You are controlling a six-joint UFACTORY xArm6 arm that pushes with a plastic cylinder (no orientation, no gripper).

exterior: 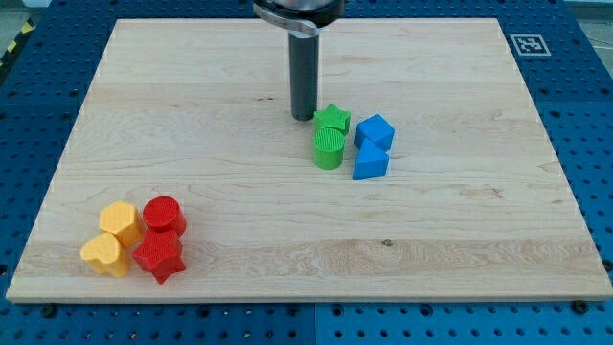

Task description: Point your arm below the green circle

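Observation:
The green circle (pixel 329 149) is a ribbed cylinder near the middle of the wooden board (pixel 239 192). A green star (pixel 332 120) touches its upper side. My rod comes down from the view's top, and my tip (pixel 304 117) rests on the board just left of the green star, above and left of the green circle. The tip touches neither block that I can tell.
A blue cube (pixel 375 130) and a blue triangle (pixel 370 162) sit just right of the green blocks. At the view's bottom left lie a red cylinder (pixel 164 215), a red star (pixel 159 256), a yellow hexagon (pixel 120 221) and a yellow heart (pixel 103 255).

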